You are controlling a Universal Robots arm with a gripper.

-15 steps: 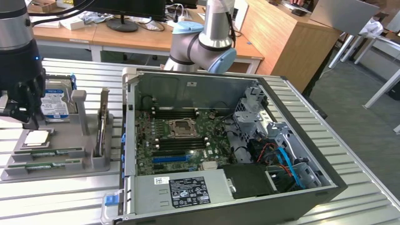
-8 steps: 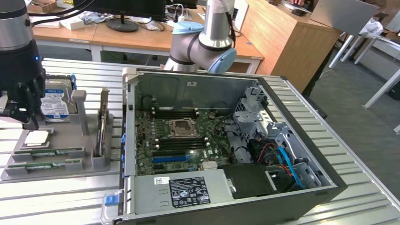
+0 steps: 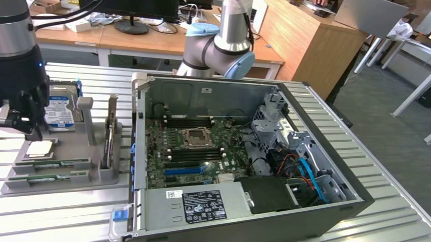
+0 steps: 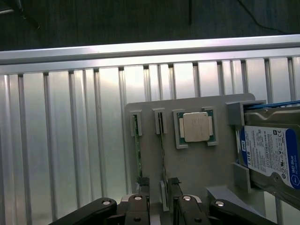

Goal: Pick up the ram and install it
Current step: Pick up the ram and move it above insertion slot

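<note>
A dark claw [image 4: 158, 188] hangs over a grey tray [image 4: 197, 168], its two fingers [image 4: 140, 208] apart with a narrow gap between them. The ram [image 4: 162, 145], a thin green stick set on edge in a tray slot, lies straight out from that gap. Its long axis runs away from the claw. In the wrist view its near end sits between the fingertips, so the fingers flank its two flat faces. Whether they touch it cannot be told. In the exterior view the claw appears to be above the tray rather than down in it.

A second stick [image 4: 137, 150] lies just beside the ram and parallel to it, in line with one finger rather than the gap. On the ram's other side a square silver processor [image 4: 196, 126] rests in its own recess, and past that is a blue-labelled hard drive [image 4: 274, 157]. The tray sits on a slatted metal desk [image 4: 70, 140]. Close beside the tray, toward the exterior view's right, an open computer case [image 3: 202, 91] shows its board [image 3: 195, 151].
</note>
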